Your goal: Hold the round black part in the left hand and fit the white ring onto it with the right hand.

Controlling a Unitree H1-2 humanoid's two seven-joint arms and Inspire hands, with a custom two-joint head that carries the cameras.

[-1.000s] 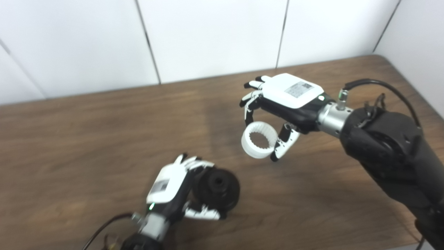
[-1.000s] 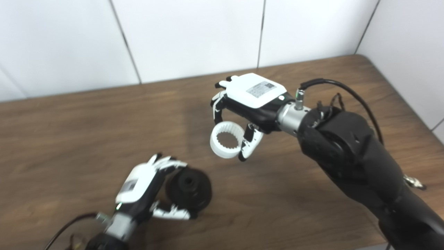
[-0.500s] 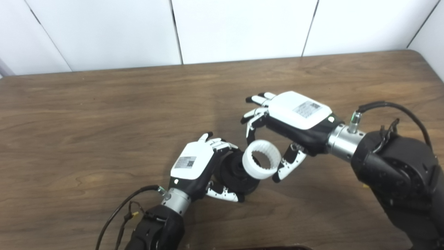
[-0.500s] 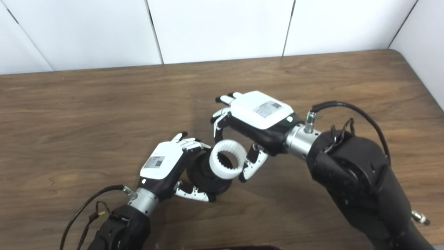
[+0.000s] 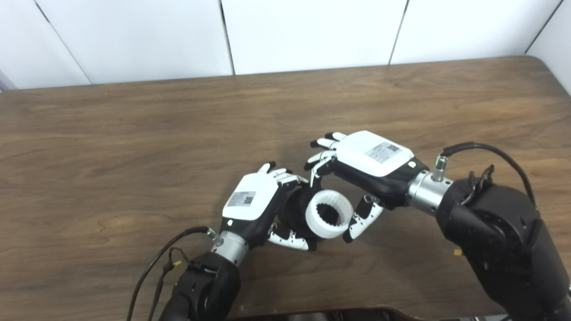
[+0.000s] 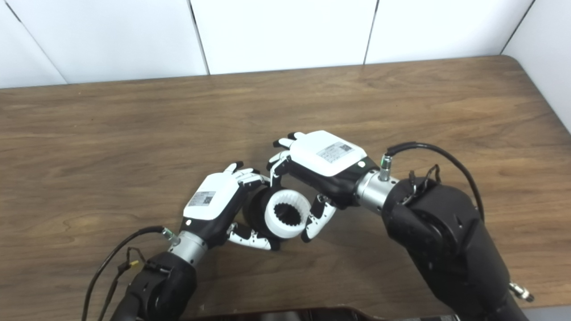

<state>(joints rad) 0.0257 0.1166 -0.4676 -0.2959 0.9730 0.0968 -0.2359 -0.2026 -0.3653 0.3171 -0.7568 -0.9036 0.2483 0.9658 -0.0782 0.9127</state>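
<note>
- The left hand (image 5: 253, 206) grips the round black part (image 5: 298, 209) between curled fingers above and thumb below, holding it just above the wooden worktop (image 5: 134, 147) with its face turned toward the other hand.
- The right hand (image 5: 366, 167) holds the white ring (image 5: 329, 214), fingers on the ring's upper far edge and thumb (image 5: 360, 217) on its near right side. The ring's bore is toothed on the inside.
- Change over the last second: the two hands began well apart, with a clear stretch of worktop between ring and black part. Half a second ago the ring overlapped the part's right edge. Now it lies over the right side of the part's face, still off-centre, and dark material shows through its bore.
- The camera also swung during that time, so part of the apparent shift is the view and not the hands.
- Judgement: the approach seems nearly finished and the fitting step is close. From this angle it cannot be told whether the ring is already pressed against the face, or slightly tilted.
- What remains, most likely, is centring the ring and then a straight push along the part's axis, with the left hand bracing against it.
</note>
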